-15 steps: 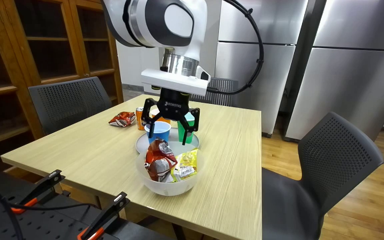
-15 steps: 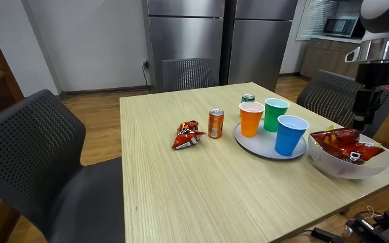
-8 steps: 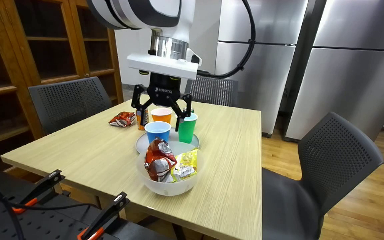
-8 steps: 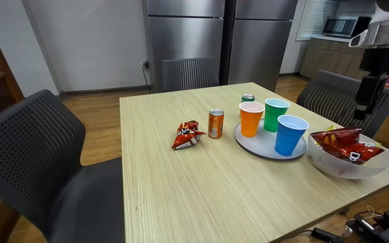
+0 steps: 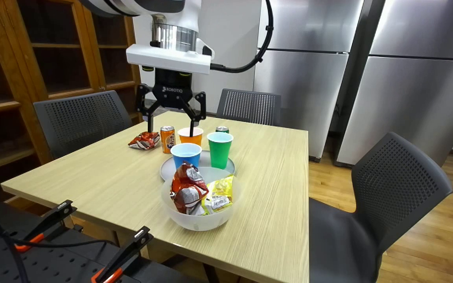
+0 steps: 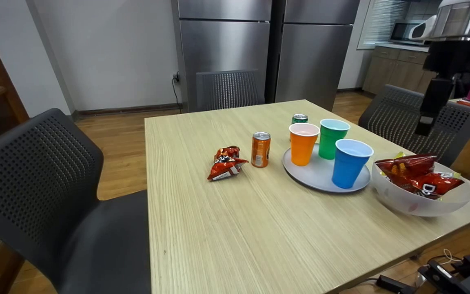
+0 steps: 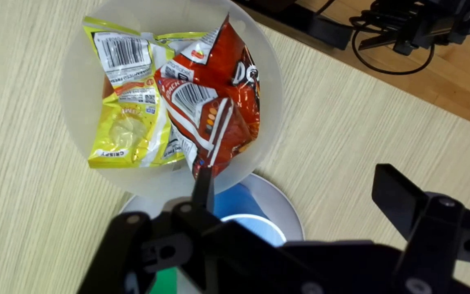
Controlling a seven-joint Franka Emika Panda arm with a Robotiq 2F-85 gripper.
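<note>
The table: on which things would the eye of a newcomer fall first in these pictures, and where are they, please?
The eye would probably fall first on the orange cup, green cup and blue cup, standing on the plate. Next come the red and yellow bags in the bowl beside the plate. The tool hangs above the table, open, with nothing in its grip.

Bags (image 7: pixel 174 100) in bowl (image 5: pixel 199 225); plate (image 6: pixel 318 175) beside

1 frosted bowl (image 5: pixel 196 222), upright on pale table (image 5: pixel 273 204), shiny red and yellow snack packets (image 7: pixel 178 102) inside
</note>
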